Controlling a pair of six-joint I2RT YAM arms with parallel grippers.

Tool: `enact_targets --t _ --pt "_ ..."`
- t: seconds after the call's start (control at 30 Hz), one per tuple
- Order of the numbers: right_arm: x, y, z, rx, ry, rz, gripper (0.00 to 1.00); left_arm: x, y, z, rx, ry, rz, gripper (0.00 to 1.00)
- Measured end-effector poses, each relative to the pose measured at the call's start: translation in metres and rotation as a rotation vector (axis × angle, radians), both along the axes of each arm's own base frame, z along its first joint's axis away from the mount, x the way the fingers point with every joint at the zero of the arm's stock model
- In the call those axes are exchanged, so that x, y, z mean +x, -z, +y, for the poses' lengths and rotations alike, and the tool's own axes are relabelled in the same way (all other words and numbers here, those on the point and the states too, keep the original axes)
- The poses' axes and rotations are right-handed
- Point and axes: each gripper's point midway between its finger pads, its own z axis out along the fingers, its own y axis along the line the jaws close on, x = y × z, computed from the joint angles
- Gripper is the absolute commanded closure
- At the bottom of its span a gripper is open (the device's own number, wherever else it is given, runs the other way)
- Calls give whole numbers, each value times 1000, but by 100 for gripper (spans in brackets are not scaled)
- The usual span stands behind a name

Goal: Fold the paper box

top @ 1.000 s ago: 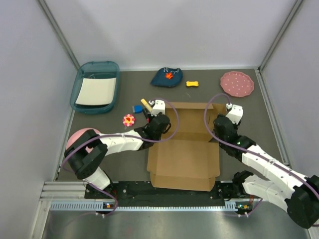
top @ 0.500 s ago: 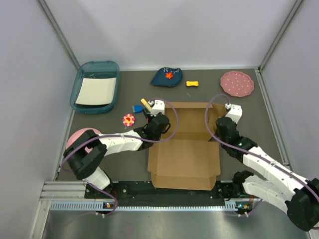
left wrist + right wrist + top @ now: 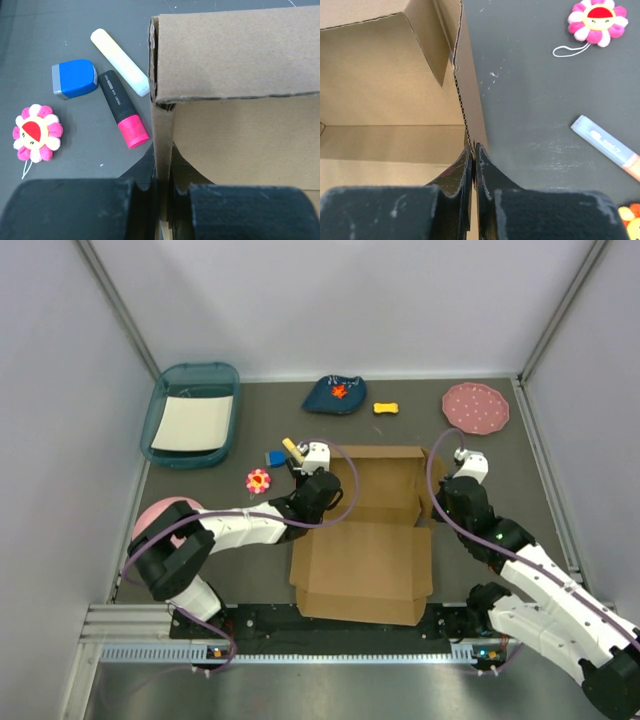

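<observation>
paper box (image 3: 365, 555) lies between them, long axis pointing away, left gripper (image 3: 162, 175) and right gripper (image 3: 473, 160) each clamped on its nearest side wall

Right gripper (image 3: 472, 150) newly tight (box (image 3: 365, 540) leftward)

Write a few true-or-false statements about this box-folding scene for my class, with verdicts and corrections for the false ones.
1. The left tool is shut on a side wall of the cardboard box. True.
2. The right tool hangs open, clear of the box. False: it is shut on the opposite side wall.
3. The teal tray holds a white sheet. True.
4. The pink plate lies inside the box. False: it lies at the far right, apart from the box.
</observation>
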Motion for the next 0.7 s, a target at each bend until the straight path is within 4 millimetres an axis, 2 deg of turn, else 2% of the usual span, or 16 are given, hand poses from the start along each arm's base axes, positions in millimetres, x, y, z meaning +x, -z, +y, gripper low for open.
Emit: enact_targets --t 0.13,0.43,0.7 --pt "-4 2 7 41 -20 20 100 -1 0 1 16 -5 -3 100" --pt "-9 -12 22 129 -50 51 100 -6 -1 6 28 -13 -45 100" --pt "-10 -17 22 130 -46 63 100 -20 -5 26 -3 9 -125 100"
